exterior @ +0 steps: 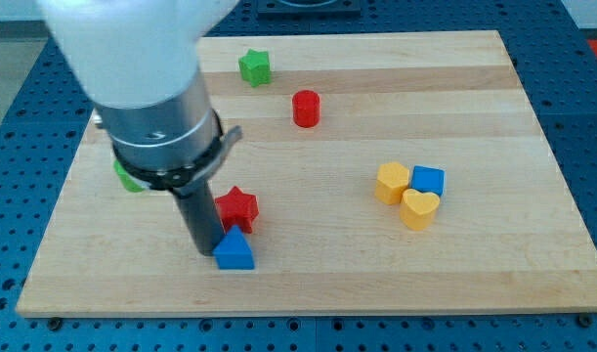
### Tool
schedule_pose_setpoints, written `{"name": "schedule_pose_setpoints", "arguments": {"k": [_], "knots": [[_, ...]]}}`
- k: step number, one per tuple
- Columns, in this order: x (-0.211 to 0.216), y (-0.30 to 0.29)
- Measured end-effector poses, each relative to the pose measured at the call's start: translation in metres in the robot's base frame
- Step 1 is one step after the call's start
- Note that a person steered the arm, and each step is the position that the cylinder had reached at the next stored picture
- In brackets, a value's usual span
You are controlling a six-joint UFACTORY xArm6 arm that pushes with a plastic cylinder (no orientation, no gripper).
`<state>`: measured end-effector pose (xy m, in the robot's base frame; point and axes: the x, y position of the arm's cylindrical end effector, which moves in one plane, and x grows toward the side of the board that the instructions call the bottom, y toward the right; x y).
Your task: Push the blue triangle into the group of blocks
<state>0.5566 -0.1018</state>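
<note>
The blue triangle lies near the view's bottom, left of centre, just below a red star. My tip rests on the board right against the triangle's left side. The group of blocks sits at the view's right: a yellow hexagon, a blue cube and a yellow heart, all touching one another. The group is well to the right of the triangle.
A green star and a red cylinder lie near the view's top. A green block shows partly behind the arm at the left. The arm's grey body hides the upper left of the wooden board.
</note>
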Motion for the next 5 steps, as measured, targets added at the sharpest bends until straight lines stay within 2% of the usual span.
{"name": "schedule_pose_setpoints", "arguments": {"k": [2,3,5], "knots": [[0.003,-0.011],[0.024,-0.017],[0.016,0.056]]}}
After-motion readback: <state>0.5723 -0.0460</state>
